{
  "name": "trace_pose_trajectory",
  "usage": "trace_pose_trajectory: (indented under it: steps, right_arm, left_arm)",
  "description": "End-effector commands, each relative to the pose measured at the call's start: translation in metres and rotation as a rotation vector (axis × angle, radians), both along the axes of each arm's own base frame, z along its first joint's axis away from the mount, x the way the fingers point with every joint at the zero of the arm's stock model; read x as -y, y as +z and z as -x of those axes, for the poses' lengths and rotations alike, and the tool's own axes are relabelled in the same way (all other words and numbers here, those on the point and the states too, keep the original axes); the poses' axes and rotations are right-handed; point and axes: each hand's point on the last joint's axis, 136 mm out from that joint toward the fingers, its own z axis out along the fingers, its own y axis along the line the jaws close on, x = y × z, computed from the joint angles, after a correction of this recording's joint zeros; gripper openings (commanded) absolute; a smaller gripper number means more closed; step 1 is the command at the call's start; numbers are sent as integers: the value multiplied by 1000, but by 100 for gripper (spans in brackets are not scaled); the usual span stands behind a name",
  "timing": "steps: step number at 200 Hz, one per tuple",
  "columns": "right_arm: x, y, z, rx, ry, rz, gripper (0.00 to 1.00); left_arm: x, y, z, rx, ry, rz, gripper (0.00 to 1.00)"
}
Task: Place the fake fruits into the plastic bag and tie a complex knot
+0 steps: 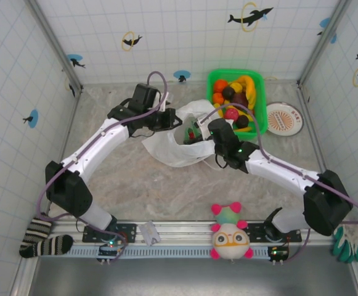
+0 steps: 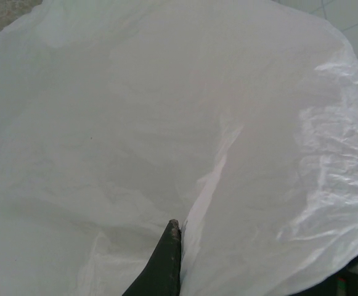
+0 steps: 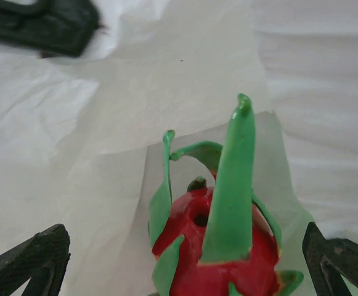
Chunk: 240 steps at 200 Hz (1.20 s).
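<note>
The left end effector is clamped on the rim of the bag, holding the mouth up; the film is thin and slick, so it may slip out and the mouth would collapse. The right end effector stands wide open, gripping nothing, with the dragon fruit between its fingers at the mouth; a finger could catch a green leaf or the film on the way out and drag the fruit with it, or the fruit may roll off the slack plastic.

The bag lies mid-counter, toward the far edge; the other fruits sit in the basket just right of it, against the far edge.

The counter is grey marbled stone; white tiled walls printed with dolphins enclose it.
</note>
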Motion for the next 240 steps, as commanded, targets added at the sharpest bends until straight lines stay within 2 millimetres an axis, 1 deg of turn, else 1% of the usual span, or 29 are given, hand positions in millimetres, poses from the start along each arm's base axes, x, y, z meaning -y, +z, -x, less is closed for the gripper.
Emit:
trace_pose_trajectory:
  steps: [1, 14, 24, 38, 41, 49, 60, 68, 87, 101, 113, 134, 143, 160, 185, 204, 214, 217, 240]
  right_arm:
    - [11, -2, 22, -43, 41, 5, 100]
    - [16, -2, 30, -52, 46, 3, 99]
    - [20, -3, 36, -63, 62, 6, 96]
    - [19, -1, 47, -66, 114, -11, 94]
    - [21, -5, 53, -86, 131, 0, 93]
    - [21, -4, 59, -88, 160, -5, 89]
    - [23, -2, 65, -82, 179, -11, 81]
    - [28, 2, 66, -70, 171, -13, 79]
    - [45, 10, 61, -39, 107, -3, 73]
    - [55, 14, 58, -25, 72, -1, 73]
    - [62, 13, 57, -20, 53, 1, 72]
    - [64, 4, 50, -41, 21, 8, 63]
    - [63, 4, 45, -50, -2, 11, 60]
    - [62, 2, 36, -88, -32, 12, 51]
    - [62, 7, 34, -137, -16, -17, 47]
    - [62, 13, 45, -138, 48, -32, 47]
    - [66, 15, 51, -132, 60, -29, 48]
    - [64, 16, 56, -140, 89, -41, 47]
    - [69, 22, 78, -157, 166, -57, 48]
  left_arm:
    - [-4, 1, -11, 13, 19, 0, 7]
    - [-6, 3, -12, 20, 15, 4, 7]
    - [-7, 3, -12, 26, 14, 4, 7]
    - [-8, 2, -13, 23, 17, 2, 7]
    - [-8, 1, -13, 21, 17, 0, 7]
    - [-8, 0, -12, 18, 13, 0, 7]
    - [-7, -2, -12, 13, 5, -1, 7]
    - [-8, -3, -11, 12, 3, -5, 8]
    - [-11, -5, -10, 14, 8, -15, 8]
    - [-13, -6, -10, 14, 11, -19, 8]
    - [-13, -6, -9, 15, 8, -15, 7]
    - [-11, -5, -7, 20, -10, -7, 7]
    - [-11, -5, -7, 23, -18, -6, 8]
    - [-11, -8, -5, 24, -30, -15, 8]
    - [-15, -13, -3, 23, -34, -38, 8]
    - [-16, -14, -2, 24, -36, -40, 8]
    - [-17, -14, -2, 27, -36, -41, 8]
    - [-17, -14, -2, 26, -37, -39, 8]
    - [-17, -10, -3, 37, -36, -37, 8]
